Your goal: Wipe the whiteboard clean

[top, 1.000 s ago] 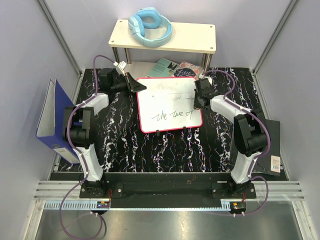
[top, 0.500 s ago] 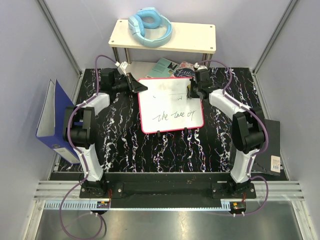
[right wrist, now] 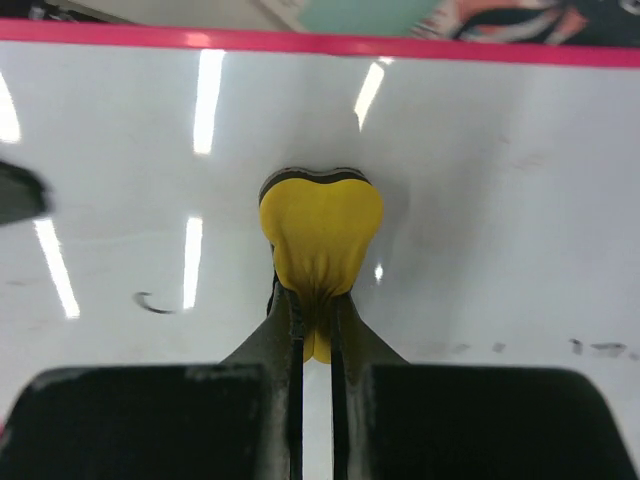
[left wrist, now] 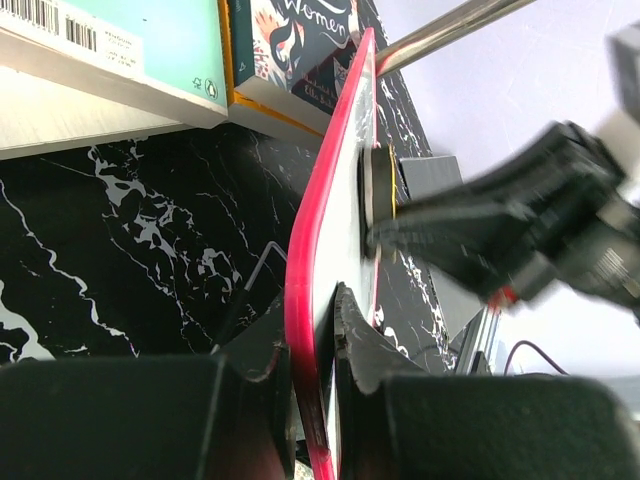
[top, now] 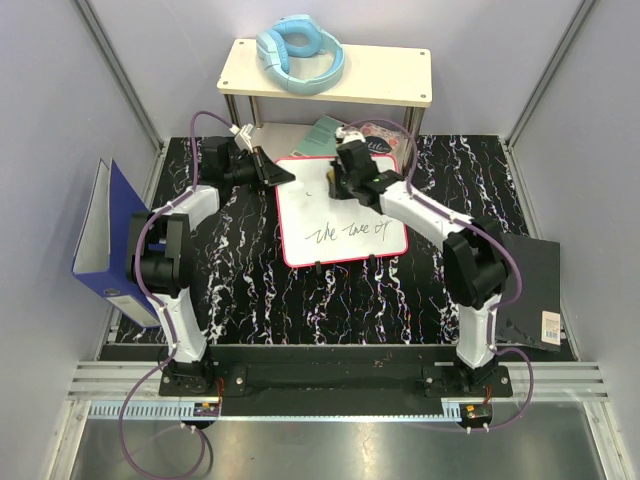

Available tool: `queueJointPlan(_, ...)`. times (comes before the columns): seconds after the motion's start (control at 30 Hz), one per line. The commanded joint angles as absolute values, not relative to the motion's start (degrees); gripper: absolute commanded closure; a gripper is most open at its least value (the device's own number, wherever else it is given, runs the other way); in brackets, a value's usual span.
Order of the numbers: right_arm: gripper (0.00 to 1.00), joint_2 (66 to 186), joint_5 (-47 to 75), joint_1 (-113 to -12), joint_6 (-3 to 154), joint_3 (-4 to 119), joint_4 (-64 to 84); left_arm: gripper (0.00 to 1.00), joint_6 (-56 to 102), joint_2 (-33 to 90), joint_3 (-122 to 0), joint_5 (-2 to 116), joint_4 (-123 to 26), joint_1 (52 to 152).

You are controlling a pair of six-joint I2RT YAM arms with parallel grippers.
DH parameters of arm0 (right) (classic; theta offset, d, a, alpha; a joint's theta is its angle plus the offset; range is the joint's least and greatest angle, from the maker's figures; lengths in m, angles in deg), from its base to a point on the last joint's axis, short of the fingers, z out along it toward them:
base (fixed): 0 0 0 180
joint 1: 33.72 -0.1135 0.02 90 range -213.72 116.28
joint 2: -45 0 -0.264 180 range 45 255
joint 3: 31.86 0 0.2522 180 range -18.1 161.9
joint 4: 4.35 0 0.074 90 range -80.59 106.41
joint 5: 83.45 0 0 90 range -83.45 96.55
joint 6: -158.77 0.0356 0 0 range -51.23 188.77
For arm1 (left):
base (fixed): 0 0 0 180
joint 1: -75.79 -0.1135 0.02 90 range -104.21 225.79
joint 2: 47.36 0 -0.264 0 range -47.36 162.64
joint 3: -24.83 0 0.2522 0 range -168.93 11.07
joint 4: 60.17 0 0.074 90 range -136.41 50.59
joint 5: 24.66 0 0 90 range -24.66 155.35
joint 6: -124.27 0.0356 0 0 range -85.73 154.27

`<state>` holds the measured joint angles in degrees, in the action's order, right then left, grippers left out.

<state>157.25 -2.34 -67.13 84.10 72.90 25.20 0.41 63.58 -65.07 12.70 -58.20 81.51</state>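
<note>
Right now the whiteboard [top: 312,205] is held at a tilt above the black marbled table [top: 300,300], on the near side of the cream shelf [top: 390,75] that carries blue headphones [top: 300,52]. At the whiteboard's far left corner the left gripper [top: 275,172] is clamped on the red-pink rim, one finger on each face of the board, as the left wrist view shows [left wrist: 315,335]. Over the whiteboard's far half, near the middle of its far edge, the right gripper [top: 338,178] pinches a yellow eraser [right wrist: 320,235] and presses it flat against the white surface. Just left of the eraser sits a small curved black mark [right wrist: 150,302]. Black handwriting [top: 350,232] runs across the whiteboard's near half. Books [top: 330,133] lie just beyond the whiteboard's far edge, under the shelf. A blue binder [top: 105,240] stands well to the whiteboard's left.
</note>
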Motion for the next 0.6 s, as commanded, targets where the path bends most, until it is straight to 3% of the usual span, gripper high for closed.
queueJointPlan(0.0, 1.00, 166.37, 4.00, -75.02, 88.98, 79.44, 28.48, 1.00, 15.82, 65.94, -63.81, 13.40, -51.86, 85.37)
queueJointPlan(0.27, 1.00, 175.34, -5.04, -78.98, 90.83, 96.07, 39.63, 1.00, 16.08, 65.85, -63.81, 13.58, -51.42, 85.72)
queueJointPlan(0.37, 1.00, 172.64, -11.46, -78.72, 91.44, 92.66, 40.61, 1.00, 16.17, 65.85, -63.81, 13.66, -51.33, 85.64)
queueJointPlan(0.57, 1.00, 164.63, -13.14, -74.94, 93.03, 79.39, 38.94, 1.00, 16.17, 66.02, -63.99, 13.84, -51.16, 85.72)
